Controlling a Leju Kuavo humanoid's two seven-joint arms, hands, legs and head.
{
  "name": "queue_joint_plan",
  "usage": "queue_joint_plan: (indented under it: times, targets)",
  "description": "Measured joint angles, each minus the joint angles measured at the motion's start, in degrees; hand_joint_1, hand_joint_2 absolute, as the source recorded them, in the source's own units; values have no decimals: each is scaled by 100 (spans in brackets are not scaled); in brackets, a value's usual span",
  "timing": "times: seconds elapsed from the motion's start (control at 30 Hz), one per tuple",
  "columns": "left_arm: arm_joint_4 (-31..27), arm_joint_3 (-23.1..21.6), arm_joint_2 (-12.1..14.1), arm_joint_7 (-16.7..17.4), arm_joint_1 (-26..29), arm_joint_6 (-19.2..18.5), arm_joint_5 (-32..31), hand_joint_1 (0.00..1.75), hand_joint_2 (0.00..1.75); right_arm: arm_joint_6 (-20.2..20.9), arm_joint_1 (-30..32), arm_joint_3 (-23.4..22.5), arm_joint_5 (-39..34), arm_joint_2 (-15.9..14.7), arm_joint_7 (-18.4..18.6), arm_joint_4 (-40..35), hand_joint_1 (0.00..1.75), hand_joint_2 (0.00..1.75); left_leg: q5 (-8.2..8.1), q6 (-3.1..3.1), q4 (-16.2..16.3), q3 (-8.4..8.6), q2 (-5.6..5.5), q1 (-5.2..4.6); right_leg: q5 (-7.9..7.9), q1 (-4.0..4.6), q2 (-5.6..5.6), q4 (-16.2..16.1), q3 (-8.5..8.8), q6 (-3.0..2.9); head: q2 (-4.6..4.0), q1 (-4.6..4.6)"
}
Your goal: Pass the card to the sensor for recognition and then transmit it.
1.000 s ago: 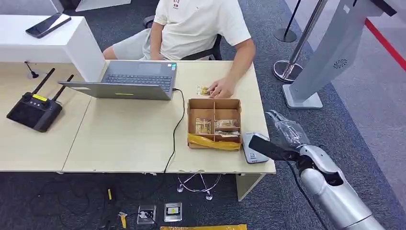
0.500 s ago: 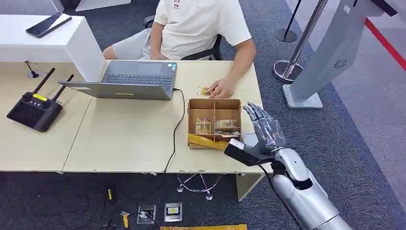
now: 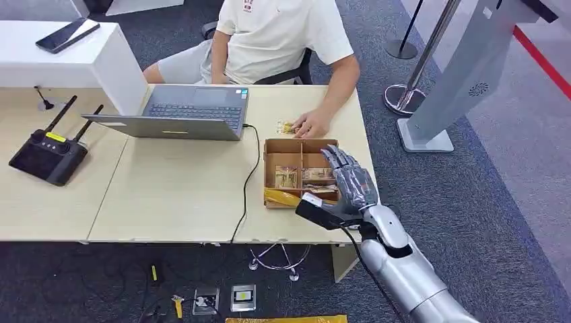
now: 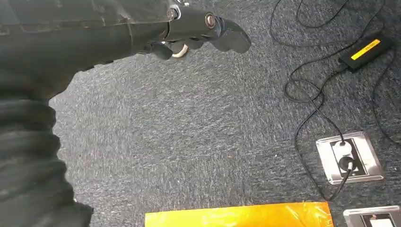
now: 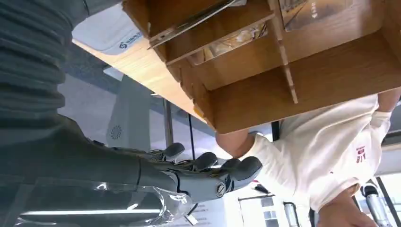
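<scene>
Since the earlier head view, the right hand [image 3: 350,185] has travelled inward from beyond the tabletop's [image 3: 182,195] right edge and now hovers over the right side of the cardboard box [image 3: 283,149], covering the grey sensor pad that lay just beside it. Its fingers [image 3: 340,165] are spread and hold nothing. The step in hand appears to be the approach to pick up a card: cards [image 3: 286,176] lie in the near compartments of the divided box, and another card [image 3: 285,127] rests on the tabletop under a seated person's hand [image 3: 311,124]. The next move likely calls for lowering the fingers into a near compartment and pinching one card without catching the partition walls or the yellow tape [image 3: 289,198] on the front wall. The left hand [image 4: 189,30] hangs above the carpet, fingers extended and holding nothing.
</scene>
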Motion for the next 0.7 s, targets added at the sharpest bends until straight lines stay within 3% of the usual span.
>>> queue_joint_plan:
  times: [0.7]
  targets:
    - [0,0,-20,52,-8,9,0,0,0,107,-188,52,-155,135,9,398,0,175,0,0,0,1,1,0,0,0,1,0,-1,0,0,0]
